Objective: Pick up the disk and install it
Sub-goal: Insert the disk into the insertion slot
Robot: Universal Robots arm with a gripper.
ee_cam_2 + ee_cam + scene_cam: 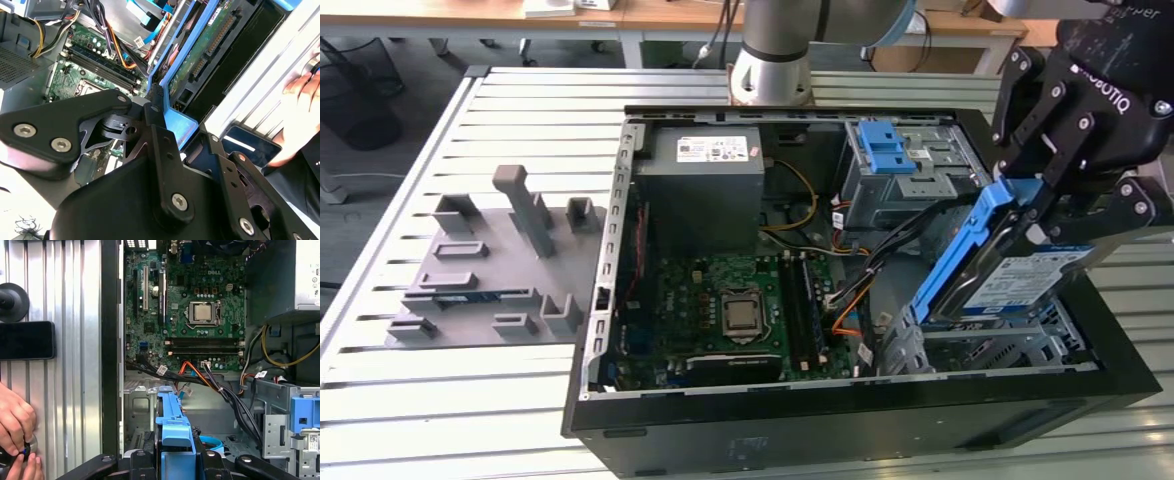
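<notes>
robot hand [1061, 210] clamped on the disk [1047, 268] — held tilted on edge, lower end at the metal drive bay [987, 350], at the exterior view's right inside the open computer case [854, 425] on the slatted worktop [520, 100].

A grey robot arm [774, 45] stands upright at the top centre of the exterior view, and its black gripper [1047, 205] hangs tilted at that view's upper right, jaws clamped on the upper end of the steeply slanted disk [987, 265].
</notes>
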